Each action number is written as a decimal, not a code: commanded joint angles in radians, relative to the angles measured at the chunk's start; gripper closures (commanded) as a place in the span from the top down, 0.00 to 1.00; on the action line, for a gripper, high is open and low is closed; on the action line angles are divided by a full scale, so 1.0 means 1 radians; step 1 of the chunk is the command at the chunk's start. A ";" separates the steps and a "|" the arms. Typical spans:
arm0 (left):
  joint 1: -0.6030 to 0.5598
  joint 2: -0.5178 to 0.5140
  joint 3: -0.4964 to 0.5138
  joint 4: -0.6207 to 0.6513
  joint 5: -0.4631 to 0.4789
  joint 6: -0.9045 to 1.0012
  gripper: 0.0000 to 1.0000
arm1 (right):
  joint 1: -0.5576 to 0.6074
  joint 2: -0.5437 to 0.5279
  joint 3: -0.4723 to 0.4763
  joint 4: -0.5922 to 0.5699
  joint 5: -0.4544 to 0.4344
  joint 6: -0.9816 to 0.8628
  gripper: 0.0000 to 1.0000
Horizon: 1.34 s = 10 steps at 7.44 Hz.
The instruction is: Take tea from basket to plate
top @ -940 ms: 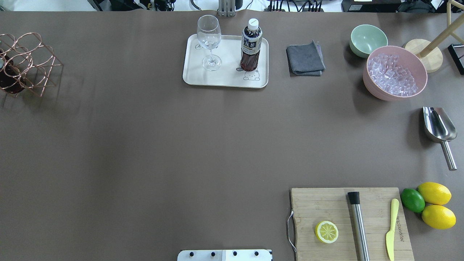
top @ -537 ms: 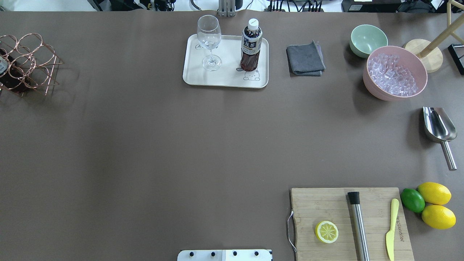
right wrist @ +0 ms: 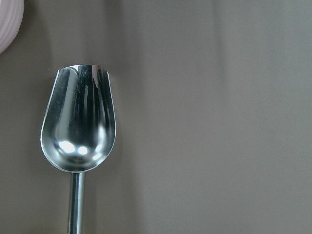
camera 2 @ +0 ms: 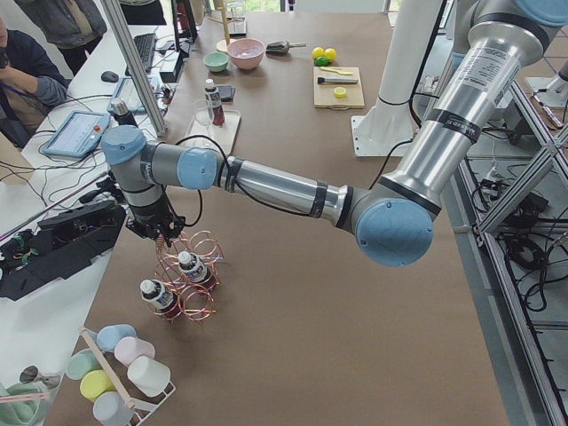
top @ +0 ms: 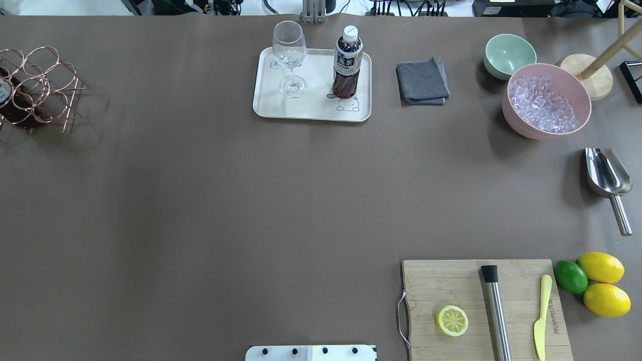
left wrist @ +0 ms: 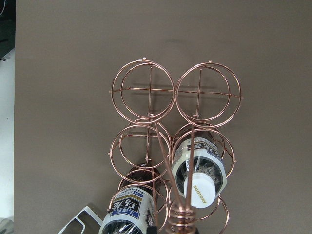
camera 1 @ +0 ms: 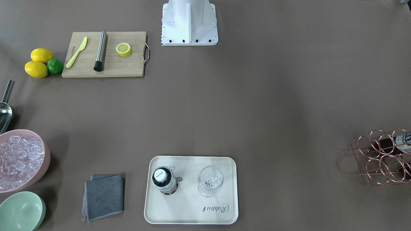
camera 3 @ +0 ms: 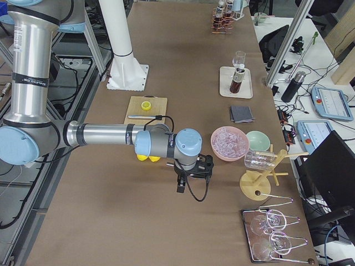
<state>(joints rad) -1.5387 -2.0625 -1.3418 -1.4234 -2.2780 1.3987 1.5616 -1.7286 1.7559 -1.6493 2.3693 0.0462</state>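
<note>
Left gripper [camera 2: 161, 235], open or clenched impossible to tell, at the basket [left wrist: 134, 89] handle, with tea [left wrist: 197, 168] directly beneath in its rings: rigid, smooth, liquid-heavy, probably best pinched just under the white cap.

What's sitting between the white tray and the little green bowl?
A folded grey cloth lies between the tray and green bowl, clearest in the overhead view.

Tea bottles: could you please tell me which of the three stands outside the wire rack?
The one upright on the cream tray, beside the wine glass; the other two sit in the copper rack.
</note>
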 commanded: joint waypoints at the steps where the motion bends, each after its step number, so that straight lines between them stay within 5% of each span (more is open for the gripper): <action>1: -0.001 0.001 -0.016 0.006 0.000 -0.006 0.67 | 0.002 -0.009 -0.001 0.002 -0.001 -0.008 1.00; 2: -0.001 0.002 -0.020 0.006 0.000 -0.007 0.98 | 0.000 -0.009 -0.004 0.002 -0.001 -0.009 1.00; 5: -0.012 0.004 -0.042 0.012 -0.005 -0.082 0.98 | 0.002 -0.011 -0.010 0.003 -0.002 -0.011 1.00; 7: -0.087 0.140 -0.170 0.026 -0.008 -0.258 0.98 | 0.002 -0.012 -0.010 0.003 -0.005 -0.011 1.00; 8: -0.118 0.204 -0.234 0.027 -0.009 -0.400 0.98 | 0.003 -0.014 -0.010 0.002 -0.005 -0.011 1.00; 10: -0.124 0.323 -0.340 0.027 -0.018 -1.059 0.98 | 0.003 -0.014 -0.010 0.002 -0.004 -0.003 1.00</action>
<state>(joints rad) -1.6490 -1.8452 -1.5862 -1.3941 -2.2908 0.8763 1.5642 -1.7420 1.7457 -1.6472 2.3642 0.0364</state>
